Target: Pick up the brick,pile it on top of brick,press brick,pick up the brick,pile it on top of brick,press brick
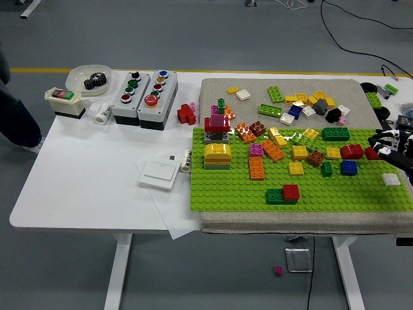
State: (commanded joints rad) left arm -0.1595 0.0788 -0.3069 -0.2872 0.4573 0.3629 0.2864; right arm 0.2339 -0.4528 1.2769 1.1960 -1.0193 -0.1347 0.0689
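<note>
Scene: a white bench (90, 187) is seen from above, with a green baseplate (310, 194) taken as the landmark.
Bricks: many loose bricks are scattered over the baseplate's far half and on the grey mat (361, 103) beyond it.
Task brick: a red brick (291, 192) is seen on top of a green brick (275, 196) near the baseplate's front edge.
Stacks: a yellow-topped stack (217, 155) and a taller mixed stack (217, 123) are set at the baseplate's left edge.
Right hand: the right hand (390, 143) is seen at the baseplate's right edge; its fingers are blurred, so their opening cannot be told, and no held brick is visible.
Left hand: out of view.
Progress: judged early; no brick is seen lifted, and piling and pressing appear to remain.
Hidden: the right arm is cut off by the frame.
</note>
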